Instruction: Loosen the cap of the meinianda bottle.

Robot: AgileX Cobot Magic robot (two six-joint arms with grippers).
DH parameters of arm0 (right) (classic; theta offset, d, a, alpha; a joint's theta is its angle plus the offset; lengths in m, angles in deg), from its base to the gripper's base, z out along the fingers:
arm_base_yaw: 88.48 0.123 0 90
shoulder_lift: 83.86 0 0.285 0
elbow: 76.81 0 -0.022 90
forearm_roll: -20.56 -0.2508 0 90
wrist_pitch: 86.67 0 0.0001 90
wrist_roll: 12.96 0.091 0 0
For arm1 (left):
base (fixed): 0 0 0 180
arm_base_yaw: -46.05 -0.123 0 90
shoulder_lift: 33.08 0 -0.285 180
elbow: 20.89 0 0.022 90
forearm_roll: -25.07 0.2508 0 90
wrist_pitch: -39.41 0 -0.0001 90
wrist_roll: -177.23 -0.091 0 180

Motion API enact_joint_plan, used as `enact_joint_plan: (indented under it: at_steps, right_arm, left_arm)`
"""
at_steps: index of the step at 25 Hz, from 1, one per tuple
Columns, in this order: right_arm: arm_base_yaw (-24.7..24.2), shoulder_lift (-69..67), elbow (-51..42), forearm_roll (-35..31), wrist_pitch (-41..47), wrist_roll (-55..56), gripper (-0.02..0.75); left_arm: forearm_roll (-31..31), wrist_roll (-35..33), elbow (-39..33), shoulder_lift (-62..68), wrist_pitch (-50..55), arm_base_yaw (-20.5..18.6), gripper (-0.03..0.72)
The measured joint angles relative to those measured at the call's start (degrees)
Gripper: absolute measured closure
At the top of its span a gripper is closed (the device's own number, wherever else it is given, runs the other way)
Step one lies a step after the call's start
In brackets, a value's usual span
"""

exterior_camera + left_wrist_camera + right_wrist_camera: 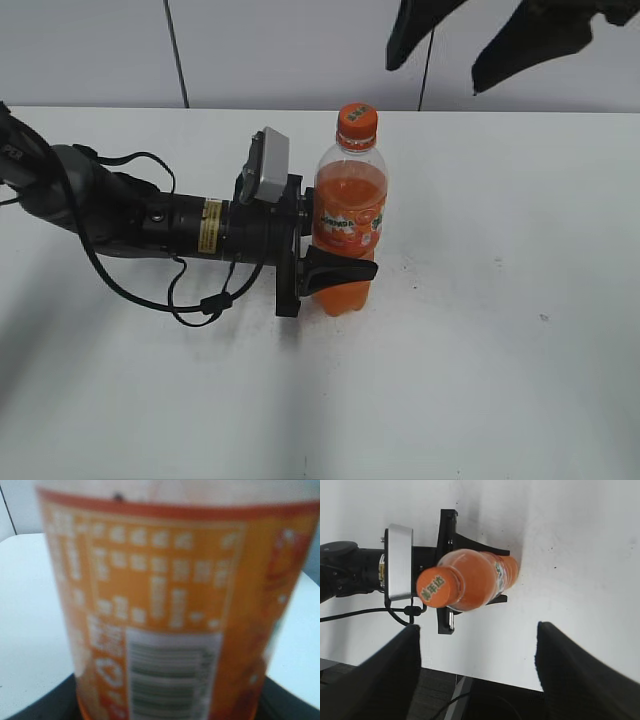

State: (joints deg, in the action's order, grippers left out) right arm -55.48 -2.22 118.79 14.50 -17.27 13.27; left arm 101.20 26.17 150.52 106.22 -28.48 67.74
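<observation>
The meinianda bottle point(350, 215) stands upright on the white table, full of orange soda. Its orange cap point(357, 121) is on top. My left gripper point(345, 268) reaches in from the left and is shut on the bottle's lower body, one finger in front and one behind. In the left wrist view the bottle's label point(160, 605) fills the frame, blurred. My right gripper point(470, 45) hangs open and empty high above and to the right of the bottle. The right wrist view looks down on the cap point(436, 586) and bottle point(485, 577), with the open fingers point(477, 675) apart from them.
The white table point(480, 360) spreads to the right and front of the bottle. The left arm and its looping cables point(180, 290) lie across the table's left side. The table's edge and dark floor point(485, 700) show in the right wrist view.
</observation>
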Motion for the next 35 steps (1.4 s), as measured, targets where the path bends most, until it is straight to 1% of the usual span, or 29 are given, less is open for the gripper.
enact_joint_plan:
  at_steps: [2,7,10,13,20,26,35]
  right_arm:
    - [1.87,-2.14,1.43,1.57,0.0,1.84,0.204]
    - [5.3,-7.42,3.61,2.62,0.02,4.03,0.204]
    - [6.51,-9.07,4.0,3.45,-0.07,4.97,0.204]
    - [7.38,-9.54,4.12,6.06,-1.38,5.99,0.204]
    - [7.56,-10.89,4.47,8.63,-4.81,6.45,0.204]
    - [7.56,-12.35,4.68,8.88,-4.28,6.45,0.206]
    - [7.56,-12.59,4.68,8.88,-2.9,6.53,0.273]
  left_arm:
    - [0.0,0.0,0.0,0.0,0.0,0.0,0.283]
    - [0.0,0.0,0.0,0.0,-0.06,0.0,0.283]
    - [-0.05,0.0,0.0,0.0,-0.06,0.0,0.283]
    - [-0.11,0.0,0.0,0.0,-0.06,0.0,0.283]
    - [-0.28,0.11,0.0,0.02,-0.06,0.0,0.283]
    - [-0.4,0.17,0.0,0.07,-0.06,0.0,0.283]
    - [-0.4,0.17,0.0,0.07,-0.06,0.0,0.283]
